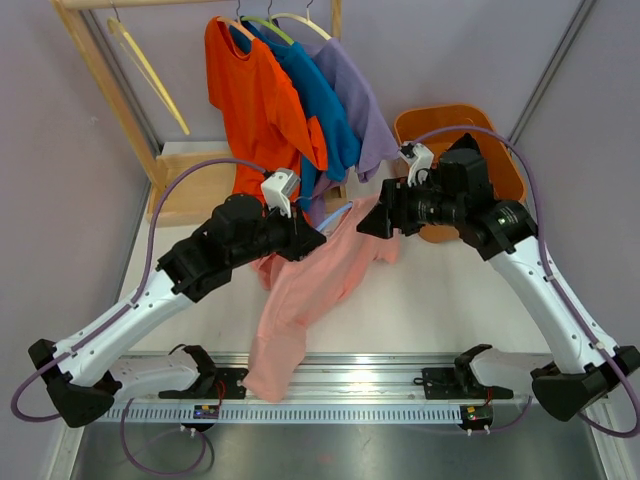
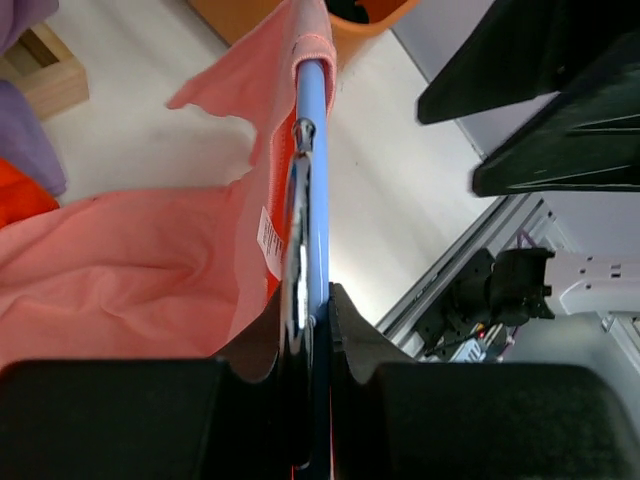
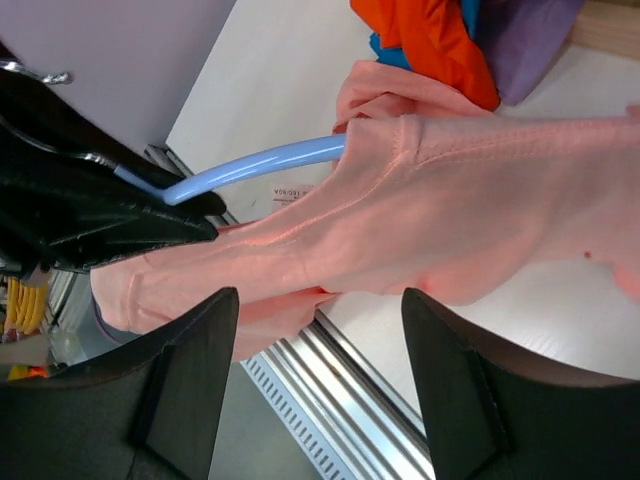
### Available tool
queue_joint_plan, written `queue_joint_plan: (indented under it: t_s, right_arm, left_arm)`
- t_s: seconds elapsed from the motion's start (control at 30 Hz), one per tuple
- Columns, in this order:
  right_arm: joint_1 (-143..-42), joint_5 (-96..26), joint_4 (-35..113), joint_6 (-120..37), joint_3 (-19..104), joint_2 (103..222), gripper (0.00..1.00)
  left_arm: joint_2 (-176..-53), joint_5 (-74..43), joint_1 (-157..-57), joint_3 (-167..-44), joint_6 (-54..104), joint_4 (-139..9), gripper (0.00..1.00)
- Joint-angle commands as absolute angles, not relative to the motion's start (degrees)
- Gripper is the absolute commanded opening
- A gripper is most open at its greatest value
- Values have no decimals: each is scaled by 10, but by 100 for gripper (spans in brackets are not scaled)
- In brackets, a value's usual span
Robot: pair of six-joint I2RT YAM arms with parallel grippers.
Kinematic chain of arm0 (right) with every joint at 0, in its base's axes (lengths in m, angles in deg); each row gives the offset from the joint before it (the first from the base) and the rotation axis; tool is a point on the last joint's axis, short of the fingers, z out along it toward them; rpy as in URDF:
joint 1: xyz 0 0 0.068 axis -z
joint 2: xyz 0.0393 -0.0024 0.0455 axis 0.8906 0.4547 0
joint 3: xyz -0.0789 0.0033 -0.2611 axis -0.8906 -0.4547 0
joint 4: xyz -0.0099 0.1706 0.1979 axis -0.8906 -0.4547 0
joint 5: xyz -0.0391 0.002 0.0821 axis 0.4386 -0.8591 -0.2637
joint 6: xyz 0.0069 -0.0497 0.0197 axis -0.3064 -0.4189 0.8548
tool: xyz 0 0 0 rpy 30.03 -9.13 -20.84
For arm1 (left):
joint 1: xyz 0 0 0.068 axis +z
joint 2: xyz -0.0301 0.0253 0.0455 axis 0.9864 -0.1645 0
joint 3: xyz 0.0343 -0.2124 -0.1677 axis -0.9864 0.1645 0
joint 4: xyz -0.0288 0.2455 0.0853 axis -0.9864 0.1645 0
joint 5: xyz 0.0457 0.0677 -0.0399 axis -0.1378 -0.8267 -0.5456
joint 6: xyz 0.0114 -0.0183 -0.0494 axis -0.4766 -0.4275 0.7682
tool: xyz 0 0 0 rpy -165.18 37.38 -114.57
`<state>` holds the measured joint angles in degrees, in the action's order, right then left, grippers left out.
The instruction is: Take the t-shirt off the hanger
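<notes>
A pink t-shirt hangs on a light blue hanger held above the table. My left gripper is shut on the hanger; in the left wrist view the blue bar and its metal hook run up from between the closed fingers, with the shirt draped to the left. My right gripper is open, close beside the shirt's right shoulder. In the right wrist view its fingers stand wide apart below the shirt, and the hanger's arm sticks out of the fabric.
A wooden rack at the back holds orange, blue and purple shirts and an empty yellow hanger. An orange basket stands behind my right arm. A metal rail runs along the near edge.
</notes>
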<state>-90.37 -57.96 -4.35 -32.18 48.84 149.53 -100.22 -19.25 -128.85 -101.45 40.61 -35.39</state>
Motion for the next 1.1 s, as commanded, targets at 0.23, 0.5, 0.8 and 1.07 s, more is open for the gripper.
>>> queue_joint_plan:
  t_s: [0.23,0.5,0.8,1.07]
  right_arm:
    - [-936,-444,29,-189,552,1589,66]
    - [-944,-405,33,-197,560,1595,14]
    - [-927,-325,48,-264,576,1577,0]
    - [-780,-284,87,-321,593,1624,0]
  left_arm:
    - [-1010,-209,-1288,-1031,441,-465,0]
    - [-997,-215,-1288,-1023,441,-448,0]
    - [-982,-204,-1288,-1029,378,-363,0]
    - [-954,-142,-1288,-1038,311,-297,0]
